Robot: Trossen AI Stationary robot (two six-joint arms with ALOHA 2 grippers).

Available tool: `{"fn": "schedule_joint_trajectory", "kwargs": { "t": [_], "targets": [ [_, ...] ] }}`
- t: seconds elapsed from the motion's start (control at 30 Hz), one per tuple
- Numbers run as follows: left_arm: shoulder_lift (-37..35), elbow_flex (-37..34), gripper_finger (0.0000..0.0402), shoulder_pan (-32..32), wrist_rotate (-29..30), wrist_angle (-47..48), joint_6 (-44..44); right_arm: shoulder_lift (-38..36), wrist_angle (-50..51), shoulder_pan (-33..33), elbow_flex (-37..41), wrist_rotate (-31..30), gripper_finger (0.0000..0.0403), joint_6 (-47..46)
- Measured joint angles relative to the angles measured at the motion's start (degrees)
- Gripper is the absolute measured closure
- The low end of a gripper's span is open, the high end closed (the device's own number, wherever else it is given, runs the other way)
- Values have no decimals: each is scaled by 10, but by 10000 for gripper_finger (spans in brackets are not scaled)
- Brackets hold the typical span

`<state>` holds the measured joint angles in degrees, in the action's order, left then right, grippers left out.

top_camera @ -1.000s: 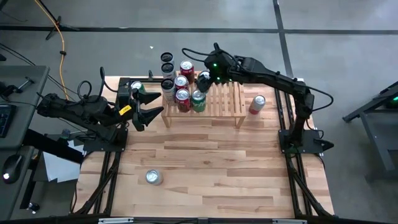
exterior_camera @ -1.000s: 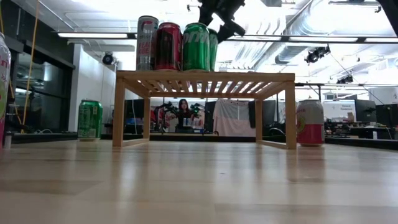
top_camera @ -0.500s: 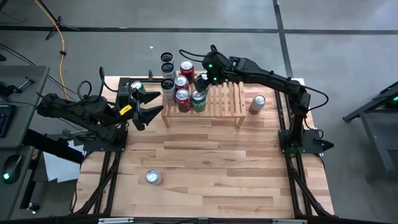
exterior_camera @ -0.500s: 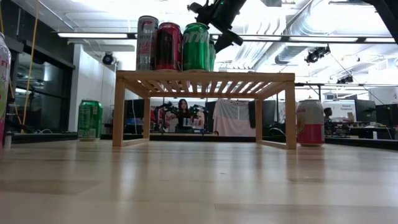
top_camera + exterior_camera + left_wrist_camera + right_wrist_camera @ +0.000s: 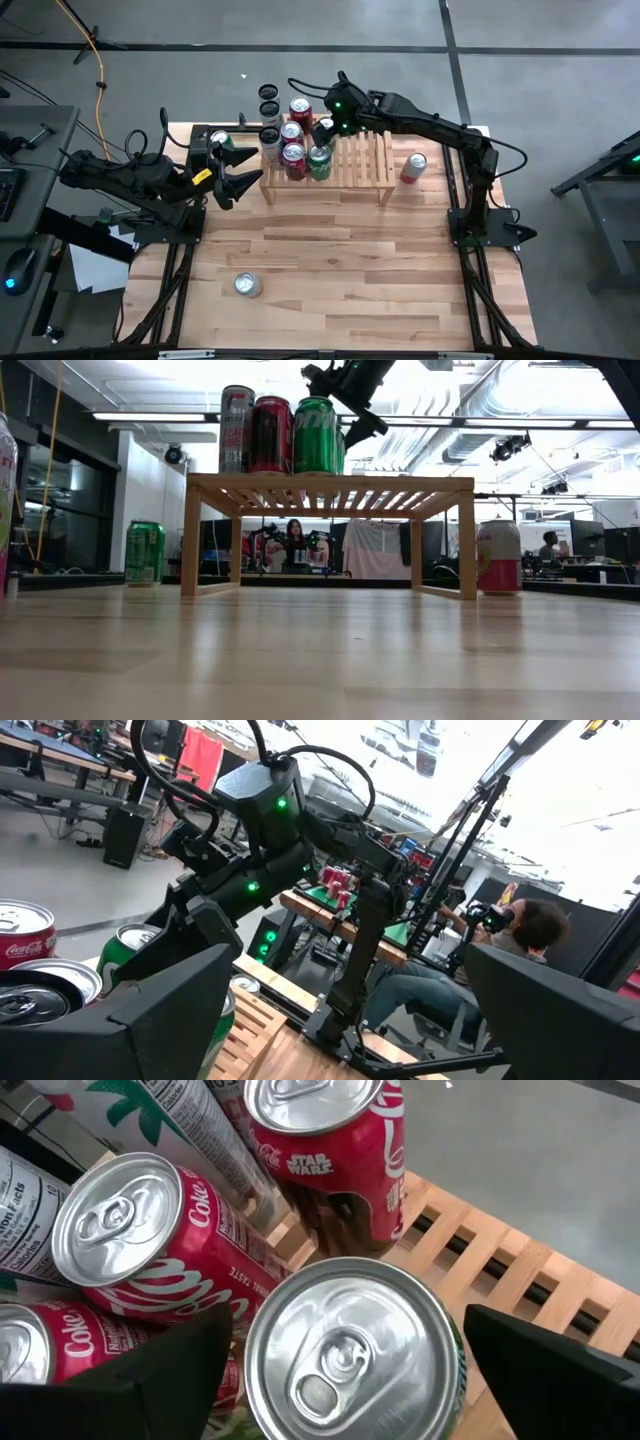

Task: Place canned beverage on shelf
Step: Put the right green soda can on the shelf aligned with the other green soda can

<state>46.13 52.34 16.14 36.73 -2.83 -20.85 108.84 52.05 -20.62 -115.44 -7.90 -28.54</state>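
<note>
**Cans crowd one end of the rack**

Pale wood planks make up the table (image 5: 330,260), with grey floor around it and a busy workshop behind in the low view. Starting at the left, the left gripper (image 5: 240,170) hangs just off the shelf's left end, fingers spread wide and holding nothing; a green can (image 5: 219,141) stands on the table just beside it. Nearer the front edge, a lone silver-topped can (image 5: 246,285) stands well apart from everything else. The shelf (image 5: 365,160), a low slatted light-wood rack, sits toward the back of the table. Its left end carries a tight cluster of cans: red cola cans (image 5: 150,1250) and a green can with silver lid (image 5: 350,1350). The right gripper (image 5: 325,128) hovers directly above that green can, fingers spread to either side of it and not touching. The rack's right half is bare slats. Just beyond its right end stands a pink-and-white can (image 5: 413,167) on the table.
</note>
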Motion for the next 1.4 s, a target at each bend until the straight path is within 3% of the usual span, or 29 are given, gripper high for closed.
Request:
{"fn": "schedule_joint_trajectory", "kwargs": {
  "t": [0.17,0.4,0.57,0.7,0.83,0.97,1.0,1.2,1.4],
  "targets": [
    [0,0,9,0,0,0,0,0,-4,-1,-13,0,17,14],
    [0,0,9,0,0,0,0,0,-2,-13,-89,0,15,58],
    [0,0,9,0,0,0,0,0,55,-19,-139,-29,20,116],
    [0,0,9,0,0,0,1,-9,103,-20,-139,-89,75,163],
    [0,0,9,0,0,1,5,-22,140,-29,-119,-115,197,192],
    [0,0,9,0,0,3,5,-46,125,-45,-68,-95,361,216],
    [0,0,9,0,0,3,5,-57,111,-51,-49,-80,382,218],
    [0,0,9,0,-2,4,5,-140,-4,-86,131,-9,386,210],
    [8,2,9,0,-22,9,83,-218,-216,-110,315,138,393,177]
  ]
}}
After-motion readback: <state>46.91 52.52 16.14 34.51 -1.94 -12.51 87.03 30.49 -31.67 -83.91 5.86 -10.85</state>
